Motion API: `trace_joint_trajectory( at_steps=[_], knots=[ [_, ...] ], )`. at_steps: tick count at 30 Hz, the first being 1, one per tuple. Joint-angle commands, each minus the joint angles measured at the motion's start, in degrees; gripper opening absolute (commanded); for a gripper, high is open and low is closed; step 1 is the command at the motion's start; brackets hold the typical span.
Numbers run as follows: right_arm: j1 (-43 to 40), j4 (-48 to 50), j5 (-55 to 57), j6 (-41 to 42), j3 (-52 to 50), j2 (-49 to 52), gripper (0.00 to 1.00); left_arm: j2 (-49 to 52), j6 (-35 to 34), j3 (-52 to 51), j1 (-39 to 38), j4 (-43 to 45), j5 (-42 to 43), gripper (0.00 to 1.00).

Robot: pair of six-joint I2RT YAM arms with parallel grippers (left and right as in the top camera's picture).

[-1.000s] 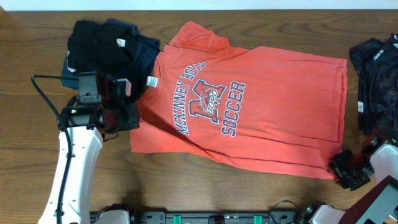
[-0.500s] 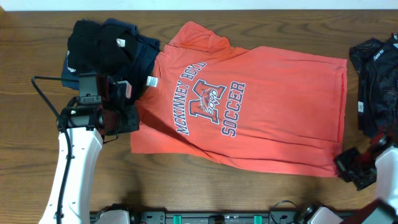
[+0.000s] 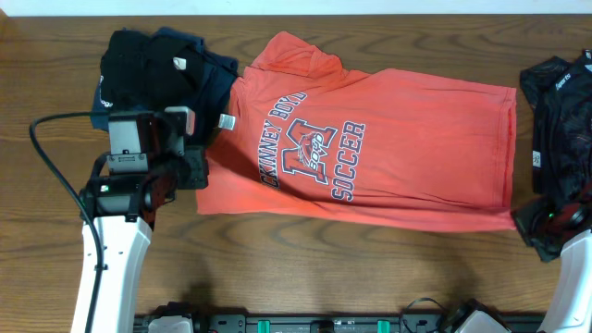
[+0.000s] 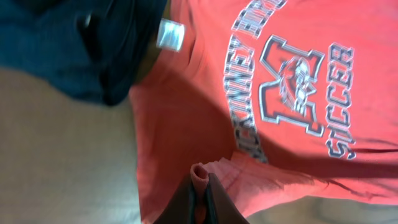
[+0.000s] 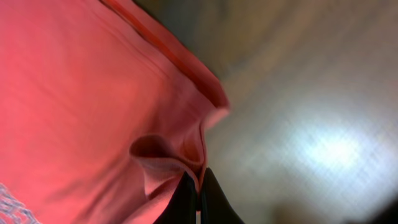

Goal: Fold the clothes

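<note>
Plainly, the left tool (image 4: 202,186) is pressed together on a small fold of orange-red cloth, which bunches up between its dark fingers (image 4: 217,202). This pinch sits at the near corner of the T-shirt (image 3: 398,176) on its collar end. The right tool (image 5: 198,186) is likewise closed tight, nipping a puckered bit of the T-shirt's near hem corner, with the seamed edge running away from it. The T-shirt lies spread print-up on the wooden surface (image 3: 305,277) except for its lifted near side, its long axis running left to right. Its collar and white neck label point left and its hem points right, and one sleeve juts out on the far side. Black and navy garments (image 3: 153,69) lie heaped just beyond the T-shirt's collar end, touching it. A separate black garment (image 3: 560,120) lies past the hem end, near but apart.
</note>
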Motion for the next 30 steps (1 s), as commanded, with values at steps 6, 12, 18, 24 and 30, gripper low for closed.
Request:
trace_joint_trajectory(
  at_steps=[6,12,18,24,30],
  knots=[
    [-0.6,7.7,-5.1,4.9,1.1,1.9,0.01,2.1,2.5,0.3,-2.1,11.8,0.1,0.06],
    [-0.5,12.0,-7.2,4.9,1.1,5.6,0.01,6.1,2.9,0.3,-2.1,18.2,0.1,0.06],
    [0.0,16.7,-10.9,4.9,1.0,10.3,0.01,10.4,2.9,0.3,-2.1,24.9,0.1,0.06],
    [3.3,21.7,-11.0,4.9,1.0,14.5,0.01,10.9,2.9,0.3,-2.1,30.4,-0.1,0.06],
    [7.2,26.6,-11.0,4.9,1.0,16.0,0.02,10.9,2.9,0.3,-2.1,30.2,-1.1,0.06]
  ],
)
